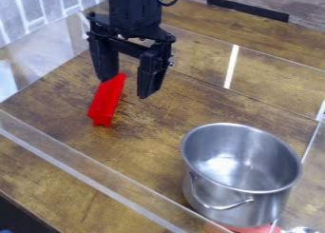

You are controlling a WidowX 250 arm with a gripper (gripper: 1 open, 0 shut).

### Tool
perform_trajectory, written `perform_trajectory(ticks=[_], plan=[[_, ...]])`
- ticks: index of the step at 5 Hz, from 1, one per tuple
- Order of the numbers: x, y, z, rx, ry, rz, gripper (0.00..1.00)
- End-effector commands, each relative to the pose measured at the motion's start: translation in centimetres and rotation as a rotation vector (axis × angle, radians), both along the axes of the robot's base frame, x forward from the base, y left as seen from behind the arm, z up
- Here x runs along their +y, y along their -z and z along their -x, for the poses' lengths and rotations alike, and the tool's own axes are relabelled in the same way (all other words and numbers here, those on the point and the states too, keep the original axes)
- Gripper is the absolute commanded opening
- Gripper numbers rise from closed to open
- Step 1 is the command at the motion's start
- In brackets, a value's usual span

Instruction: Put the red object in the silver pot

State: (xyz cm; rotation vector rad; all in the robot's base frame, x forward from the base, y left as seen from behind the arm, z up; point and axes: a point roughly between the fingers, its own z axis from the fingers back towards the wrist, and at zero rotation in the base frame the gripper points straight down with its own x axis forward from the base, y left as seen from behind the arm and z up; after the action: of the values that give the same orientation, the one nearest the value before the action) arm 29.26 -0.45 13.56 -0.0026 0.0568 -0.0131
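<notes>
Block (106,102) left, pot (241,173) right

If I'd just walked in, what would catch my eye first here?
Probably the bright red block, lying on the wooden table just below the black robot's jaws. Next comes the shiny silver pot, standing open near the right edge of the view.

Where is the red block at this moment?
In the camera view, the red block lies on the wooden table, left of centre, just under the gripper and left of the silver pot.
</notes>
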Motion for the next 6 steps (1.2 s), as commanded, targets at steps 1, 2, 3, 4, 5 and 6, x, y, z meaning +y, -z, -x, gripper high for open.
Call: perform_trajectory(ticks=[1, 2, 3, 4, 5, 6], plan=[[-0.4, 1.6, 0.1, 0.028, -0.027, -0.002, 1.0], [1.3, 2.3, -0.6, 0.001, -0.165, -0.01, 1.0], [2.0, 2.6, -0.6, 0.006, -0.227, -0.015, 1.0], [3.7, 3.7, -0.6, -0.002, -0.207, -0.017, 1.0], [6.0, 4.9, -1.3, -0.033, -0.173, -0.007, 1.0], [6.0, 6.1, -2.0, -0.068, -0.199, 0.012, 1.0]])
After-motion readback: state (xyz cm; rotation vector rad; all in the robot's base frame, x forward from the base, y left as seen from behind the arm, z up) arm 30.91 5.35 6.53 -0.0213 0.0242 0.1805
